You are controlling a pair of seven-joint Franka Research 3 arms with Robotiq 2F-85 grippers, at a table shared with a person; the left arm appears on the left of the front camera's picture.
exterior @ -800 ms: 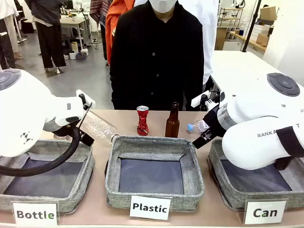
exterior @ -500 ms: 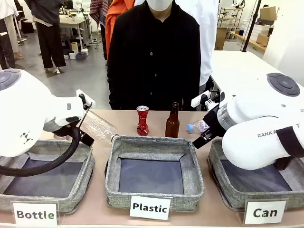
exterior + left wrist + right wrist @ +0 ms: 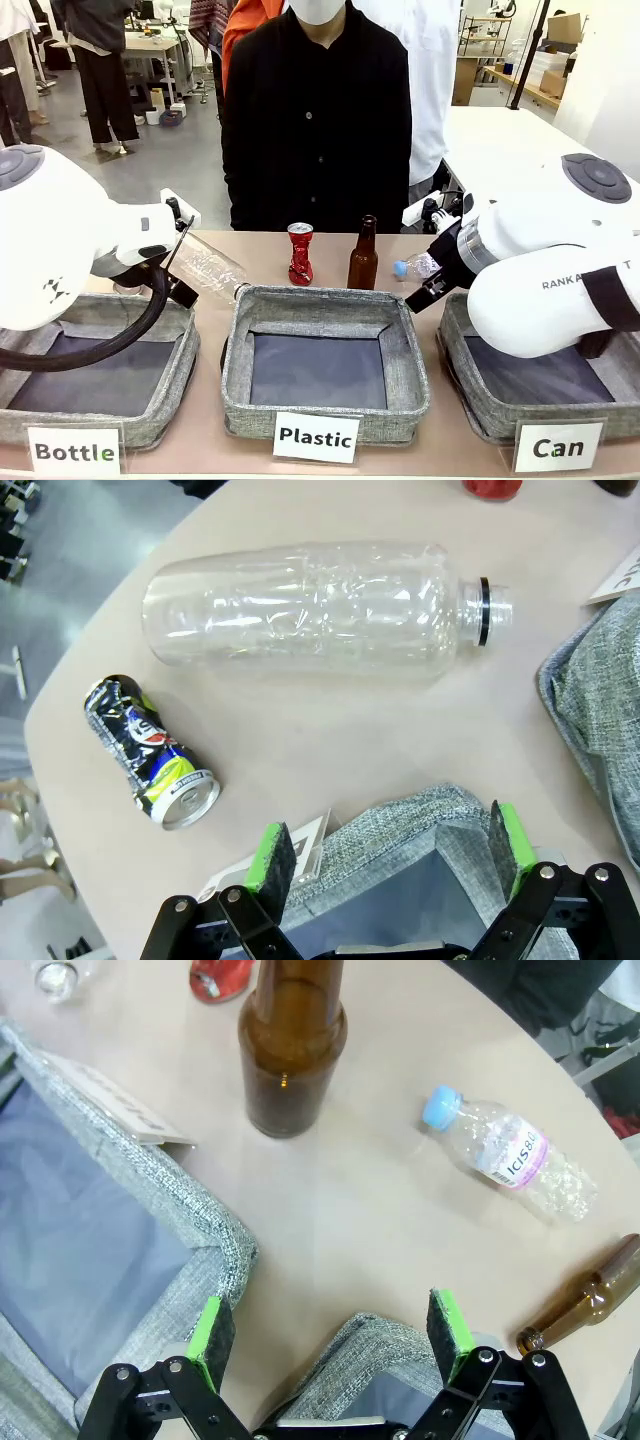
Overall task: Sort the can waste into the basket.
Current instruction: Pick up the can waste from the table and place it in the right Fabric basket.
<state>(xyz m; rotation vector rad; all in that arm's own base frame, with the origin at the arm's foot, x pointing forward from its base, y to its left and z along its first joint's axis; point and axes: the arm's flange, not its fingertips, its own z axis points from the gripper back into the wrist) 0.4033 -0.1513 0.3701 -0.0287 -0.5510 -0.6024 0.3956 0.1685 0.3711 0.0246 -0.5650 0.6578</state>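
Front view: crushed red drink can with a silver top (image 3: pixel 300 254) stands upright at centre, just left of a brown glass bottle (image 3: pixel 363 255). The grey woven basket (image 3: pixel 478 408) behind the white "Can" sign (image 3: pixel 558 447) sits at lower right.

Left wrist view: the left gripper (image 3: pixel 388 832) gapes wide and empty over a grey woven bin corner (image 3: pixel 410 820). A crushed dark drink can with a yellow-green end (image 3: pixel 150 752) lies at centre left, below a clear plastic bottle (image 3: pixel 310 608).

Right wrist view: the right gripper (image 3: pixel 331 1318) is spread wide, holding nothing, and the brown glass bottle stands at upper centre.
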